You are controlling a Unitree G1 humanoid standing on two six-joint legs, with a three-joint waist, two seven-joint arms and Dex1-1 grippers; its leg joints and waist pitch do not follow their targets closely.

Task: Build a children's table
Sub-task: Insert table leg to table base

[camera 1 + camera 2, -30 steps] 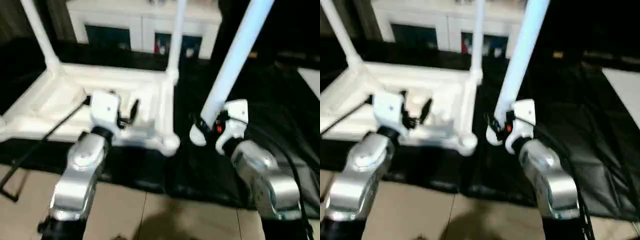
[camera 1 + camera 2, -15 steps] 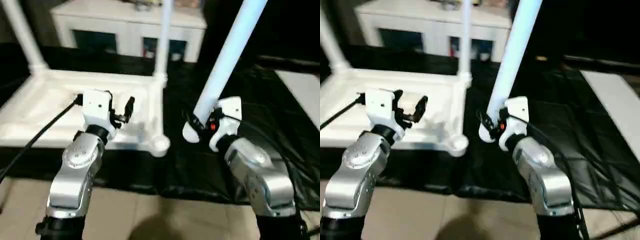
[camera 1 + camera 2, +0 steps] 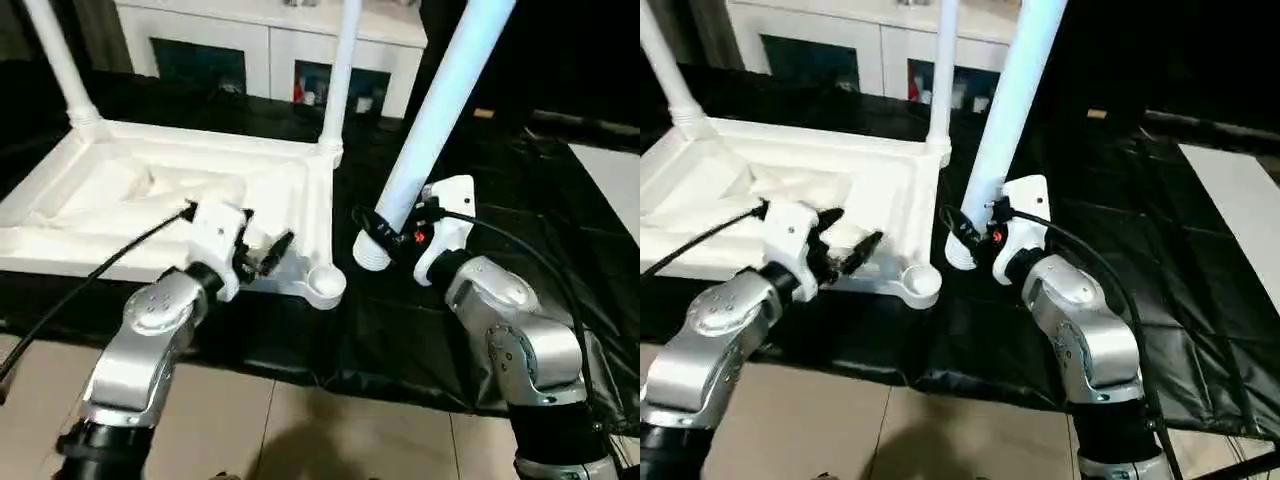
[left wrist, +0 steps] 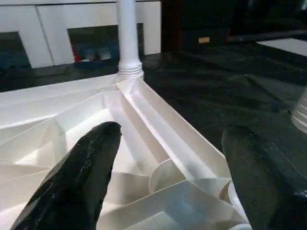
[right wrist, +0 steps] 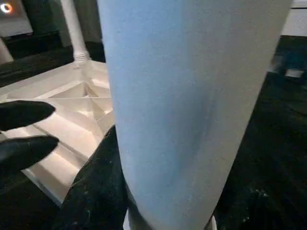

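The children's table top [image 3: 150,205] lies upside down on a black sheet [image 3: 560,250] over the floor, ribbed underside up. Two white legs already stand in its far corner sockets: one [image 3: 60,65] at about 10 o'clock, one [image 3: 340,70] at about 12 o'clock. Behind them stands a white cabinet [image 3: 270,40].

The right tool [image 3: 392,235] is clamped on the lower end of a third leg [image 3: 440,105], which leans up and away toward 1 o'clock. The leg's threaded end [image 3: 368,252] hangs just beside the empty near corner socket [image 3: 325,285], a little toward 3 o'clock of it, above the sheet and not yet in the socket.

The left tool [image 3: 265,255] hovers over the near rim of the table top, at 9 o'clock of that socket, fingers [image 4: 91,163] wide apart and holding nothing.

Compared with a second ago, the leg's end has come closer to the open socket, and the left tool has turned so its fingers point toward that corner. The head camera has also shifted, so part of this change is the view.

This looks like the lining-up step for the third leg. Seating and twisting the thread remains, and a fourth socket is still to be filled.
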